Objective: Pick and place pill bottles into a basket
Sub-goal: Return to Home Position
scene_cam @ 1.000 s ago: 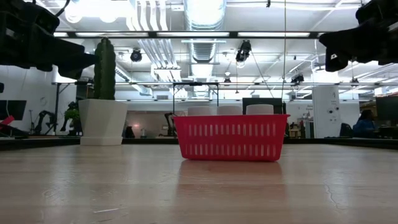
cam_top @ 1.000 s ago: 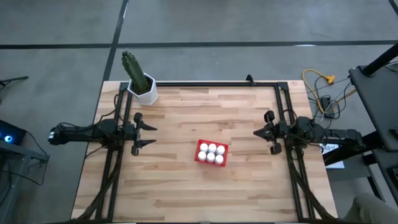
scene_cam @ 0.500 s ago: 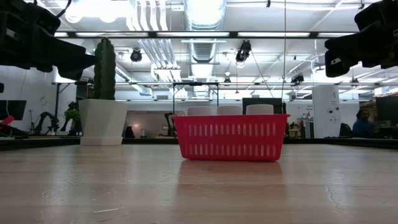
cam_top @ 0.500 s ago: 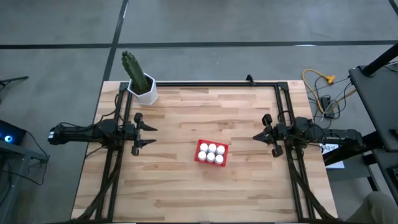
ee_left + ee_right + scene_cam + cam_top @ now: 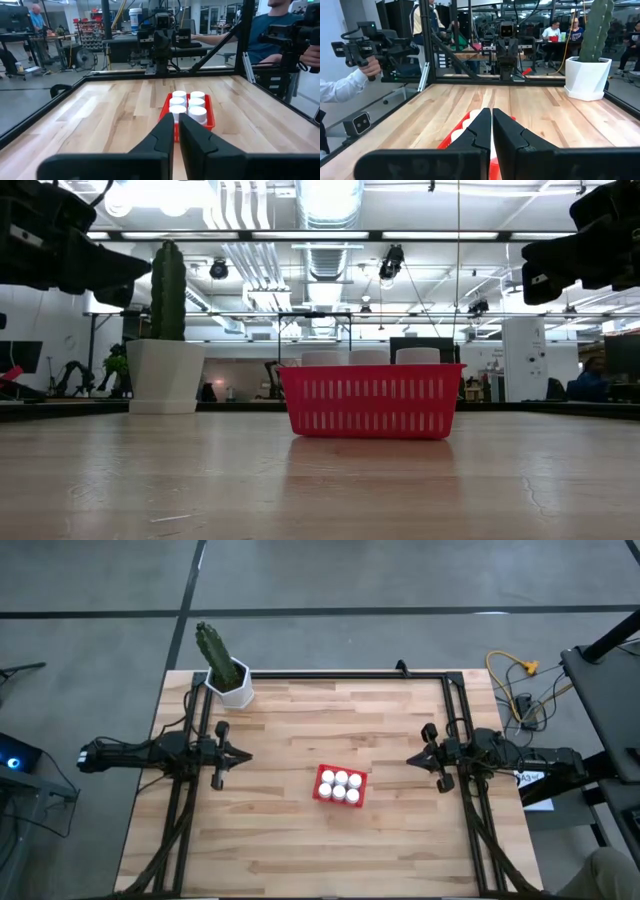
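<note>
With all six pill bottles (image 5: 340, 785) standing in the basket (image 5: 318, 791) at mid-table, I've nothing more to carry, so the left gripper (image 5: 243, 755) and right gripper (image 5: 411, 756) sit at opposite side edges, fingers pressed together, empty.

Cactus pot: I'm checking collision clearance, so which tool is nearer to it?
Left. The left tool is on the same side of the table as the cactus pot, close by. The right tool is at the opposite side, far across the table.
</note>
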{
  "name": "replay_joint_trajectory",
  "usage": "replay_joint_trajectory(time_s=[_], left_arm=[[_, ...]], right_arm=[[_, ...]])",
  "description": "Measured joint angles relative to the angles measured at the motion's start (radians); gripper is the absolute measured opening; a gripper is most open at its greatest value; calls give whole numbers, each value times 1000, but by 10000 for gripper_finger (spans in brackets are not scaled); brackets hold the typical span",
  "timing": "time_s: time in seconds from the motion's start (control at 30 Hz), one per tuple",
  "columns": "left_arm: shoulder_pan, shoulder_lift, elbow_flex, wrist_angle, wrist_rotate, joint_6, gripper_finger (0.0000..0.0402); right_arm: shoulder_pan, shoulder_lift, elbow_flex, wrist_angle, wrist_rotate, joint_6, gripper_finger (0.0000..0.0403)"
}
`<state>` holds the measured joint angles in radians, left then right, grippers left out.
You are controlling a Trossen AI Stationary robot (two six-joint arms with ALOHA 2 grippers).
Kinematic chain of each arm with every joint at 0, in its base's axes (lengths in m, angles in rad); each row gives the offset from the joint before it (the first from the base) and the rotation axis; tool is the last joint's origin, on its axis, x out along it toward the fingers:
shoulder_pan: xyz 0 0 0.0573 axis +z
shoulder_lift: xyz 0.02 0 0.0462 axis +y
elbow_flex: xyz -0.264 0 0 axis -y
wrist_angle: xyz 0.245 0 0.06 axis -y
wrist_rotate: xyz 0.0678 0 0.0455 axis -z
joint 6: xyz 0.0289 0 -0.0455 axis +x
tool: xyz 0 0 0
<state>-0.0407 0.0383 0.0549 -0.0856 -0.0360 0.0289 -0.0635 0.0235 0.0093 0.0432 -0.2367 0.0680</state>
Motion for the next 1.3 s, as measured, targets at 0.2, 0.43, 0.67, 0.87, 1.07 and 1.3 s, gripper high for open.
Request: replay_joint_trajectory(time_s=[0.2, 0.43, 0.67, 0.87, 1.07, 1.3], left_arm=[[0, 0, 1, 1, 0, 0, 12], [0, 0, 0, 0, 1, 3, 12], [0, 1, -8, 8, 3, 3, 12], [0, 1, -9, 9, 3, 4, 12], [0, 1, -9, 8, 3, 4, 12], [0, 3, -9, 9, 2, 4, 12]], right_arm=[[0, 0, 0, 0, 0, 0, 9], [0, 0, 0, 0, 1, 8, 9], [0, 0, 0, 0, 1, -18, 9], [0, 0, 0, 0, 2, -20, 9], [0, -1, 0, 0, 2, -19, 9], [0, -1, 0, 0, 2, -18, 9]])
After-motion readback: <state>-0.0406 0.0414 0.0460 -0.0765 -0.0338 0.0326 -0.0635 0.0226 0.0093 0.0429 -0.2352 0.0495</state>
